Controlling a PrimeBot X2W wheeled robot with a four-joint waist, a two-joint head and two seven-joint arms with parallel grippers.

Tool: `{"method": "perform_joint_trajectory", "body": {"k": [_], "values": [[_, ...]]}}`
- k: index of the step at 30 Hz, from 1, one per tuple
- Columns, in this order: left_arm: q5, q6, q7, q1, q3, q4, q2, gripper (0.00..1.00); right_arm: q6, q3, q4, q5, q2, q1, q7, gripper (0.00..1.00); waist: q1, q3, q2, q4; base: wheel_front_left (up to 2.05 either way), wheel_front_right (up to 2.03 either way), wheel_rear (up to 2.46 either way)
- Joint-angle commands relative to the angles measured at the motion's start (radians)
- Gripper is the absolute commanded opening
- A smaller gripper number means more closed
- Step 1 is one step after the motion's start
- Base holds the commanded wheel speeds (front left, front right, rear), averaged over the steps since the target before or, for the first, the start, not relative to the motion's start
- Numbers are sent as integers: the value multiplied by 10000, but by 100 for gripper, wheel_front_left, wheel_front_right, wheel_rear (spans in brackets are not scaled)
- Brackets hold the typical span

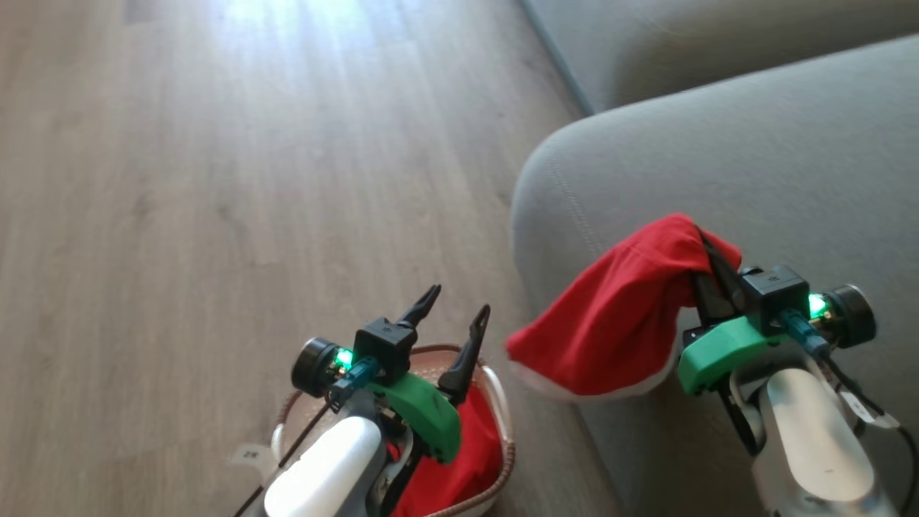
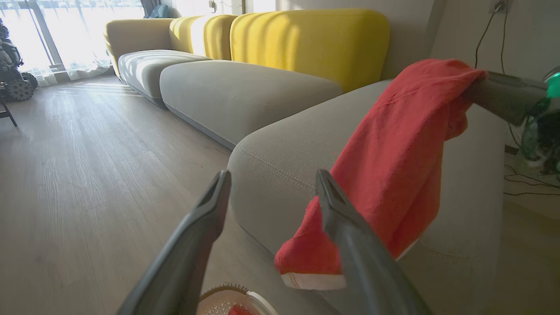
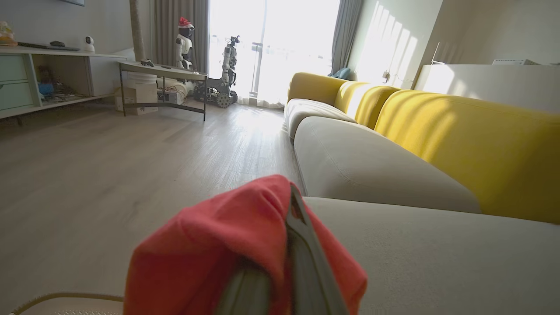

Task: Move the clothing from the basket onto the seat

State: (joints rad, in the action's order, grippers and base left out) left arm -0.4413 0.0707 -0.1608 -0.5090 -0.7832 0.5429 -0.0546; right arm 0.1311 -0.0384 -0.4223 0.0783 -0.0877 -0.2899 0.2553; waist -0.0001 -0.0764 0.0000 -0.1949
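My left gripper (image 1: 459, 300) hangs spread and empty over the basket (image 1: 510, 459), where one red garment (image 1: 475, 441) lies; my right gripper (image 1: 702, 248) clamps the other garment (image 1: 617, 323) at the seat's (image 1: 754, 158) edge.

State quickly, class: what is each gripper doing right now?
Left gripper: open, empty, above the basket.
Right gripper: closed on a red garment, at the seat.

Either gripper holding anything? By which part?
Right gripper shut on a red garment, pinched at its top fold; white-trimmed hem hangs free. Left gripper open, empty, above the basket.
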Motion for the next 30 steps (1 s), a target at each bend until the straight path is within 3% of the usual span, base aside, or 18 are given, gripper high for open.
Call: {"method": "perform_joint_trajectory", "body": {"k": [1,7,13,23,30], "values": [[-83,12,-120,-296,248,-198,-44,100,-4,-176,418,58,-81,-352,65,0,1,145,0,-537,0,0,0],[-187,32,-277,-356,35,-91,2,100,-4,-262,585,-31,-205,-464,65,0,1,374,0,-1245,0,0,0],[-270,56,-375,-446,-149,24,23,100,-4,-398,533,-120,-291,-692,65,0,1,594,0,-1459,0,0,0],[-323,42,-507,-797,-407,190,33,100,-4,-687,-244,-495,-415,-2430,-38,0,1,1264,0,-1132,0,0,0],[-160,30,-527,-1244,-445,-71,-131,100,-4,-687,-1147,-844,-1162,-5160,-279,0,1,2247,0,-622,0,0,0]]}}
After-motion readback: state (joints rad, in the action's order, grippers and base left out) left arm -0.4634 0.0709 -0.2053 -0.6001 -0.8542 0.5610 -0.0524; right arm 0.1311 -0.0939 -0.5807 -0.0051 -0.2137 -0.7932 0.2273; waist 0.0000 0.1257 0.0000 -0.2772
